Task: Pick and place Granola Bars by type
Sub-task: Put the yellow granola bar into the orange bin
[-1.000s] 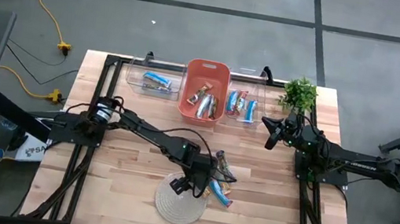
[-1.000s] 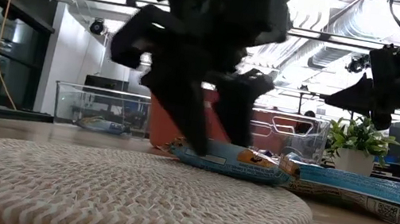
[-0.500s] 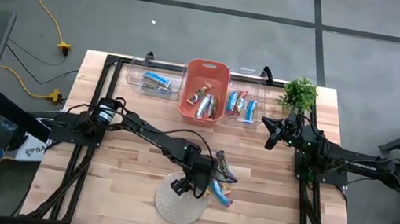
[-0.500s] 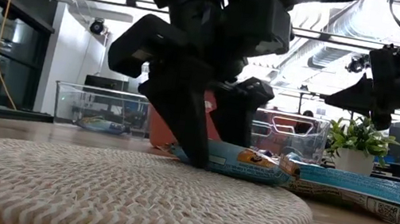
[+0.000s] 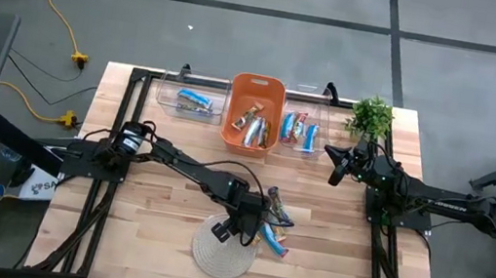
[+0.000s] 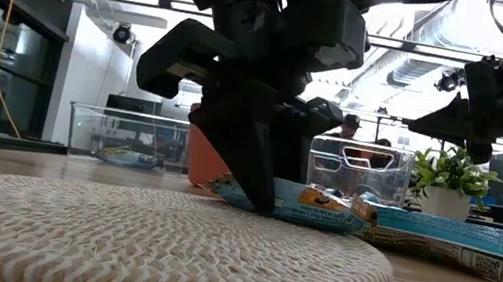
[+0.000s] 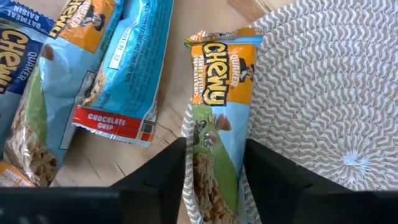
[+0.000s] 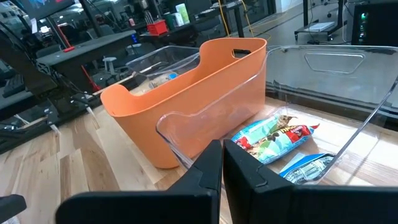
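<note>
A granola bar [image 7: 219,106] in an orange, green and blue wrapper lies at the right rim of the round rope mat [image 5: 220,249]. My left gripper [image 7: 216,142] is down on it, fingers still closing toward its two long sides. In the low view the gripper [image 6: 272,200] stands just behind the mat [image 6: 145,236]. More bars lie loose to the right of it [image 5: 277,232], among them a blue one [image 7: 127,68]. My right gripper [image 8: 222,180] waits shut and holding nothing near the bins [image 5: 335,167]. My left gripper has the granola bar between its two fingers, one beside each long edge [image 7: 189,155], below the wrapper's orange end. The fingers [image 7: 163,183] slant down from above and lie across the bar. The bar lies flat, mostly on the mat, its orange end reaching over the rim.
At the table's far edge stand a clear bin [image 5: 191,101] with a blue bar, an orange bin [image 5: 257,91] with several bars, and a clear bin [image 5: 302,129] with red-and-blue bars. A potted plant [image 5: 372,116] stands at the far right.
My left gripper has stayed over the bar at the mat's rim and its fingers have drawn together, from wide apart to partly open, still closing toward the bar's sides. The bar lies where it was.
</note>
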Controlling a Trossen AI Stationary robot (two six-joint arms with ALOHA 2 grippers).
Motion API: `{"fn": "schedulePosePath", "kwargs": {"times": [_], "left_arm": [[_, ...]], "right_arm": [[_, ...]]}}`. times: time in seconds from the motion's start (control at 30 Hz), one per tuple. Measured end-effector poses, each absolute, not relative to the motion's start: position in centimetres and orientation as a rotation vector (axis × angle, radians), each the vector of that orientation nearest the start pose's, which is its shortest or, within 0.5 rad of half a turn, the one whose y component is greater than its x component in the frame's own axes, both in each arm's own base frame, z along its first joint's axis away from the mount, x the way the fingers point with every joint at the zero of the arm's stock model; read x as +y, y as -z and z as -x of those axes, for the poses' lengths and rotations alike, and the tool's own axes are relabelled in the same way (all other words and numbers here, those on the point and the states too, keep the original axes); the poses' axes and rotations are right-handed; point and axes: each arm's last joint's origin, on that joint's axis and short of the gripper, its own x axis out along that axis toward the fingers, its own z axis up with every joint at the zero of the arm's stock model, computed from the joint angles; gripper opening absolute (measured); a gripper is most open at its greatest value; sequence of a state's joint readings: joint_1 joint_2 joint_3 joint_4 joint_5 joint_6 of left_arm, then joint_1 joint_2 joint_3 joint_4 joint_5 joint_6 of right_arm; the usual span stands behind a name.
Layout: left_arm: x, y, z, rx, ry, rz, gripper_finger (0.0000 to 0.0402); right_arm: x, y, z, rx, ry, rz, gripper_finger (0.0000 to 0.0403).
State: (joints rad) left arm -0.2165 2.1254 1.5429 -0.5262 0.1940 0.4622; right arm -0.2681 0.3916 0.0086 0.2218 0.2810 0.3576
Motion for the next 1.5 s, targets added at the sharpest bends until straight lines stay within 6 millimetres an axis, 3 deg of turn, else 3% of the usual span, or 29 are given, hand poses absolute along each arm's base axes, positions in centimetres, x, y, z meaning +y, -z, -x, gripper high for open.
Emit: {"fn": "schedulePosePath", "kwargs": {"times": [0.7,0.93,1.17,1.5], "left_arm": [[-9.9,-15.8,-42.8,1.038,0.555,-0.368,0.0062],[-10.0,-17.3,-43.1,1.057,0.549,-0.371,0.0056],[-10.1,-21.2,-43.8,1.069,0.54,-0.354,0.0056],[-9.3,-29.7,-44.7,1.0,0.358,-0.162,0.0056]], "right_arm": [[-4.0,-15.3,-11.4,0.063,0.571,-0.347,0.0],[-4.0,-15.3,-11.4,0.063,0.571,-0.347,0.0],[-4.0,-15.3,-11.4,0.063,0.571,-0.347,0.0],[-4.0,-15.3,-11.4,0.064,0.571,-0.347,0.0]]}}
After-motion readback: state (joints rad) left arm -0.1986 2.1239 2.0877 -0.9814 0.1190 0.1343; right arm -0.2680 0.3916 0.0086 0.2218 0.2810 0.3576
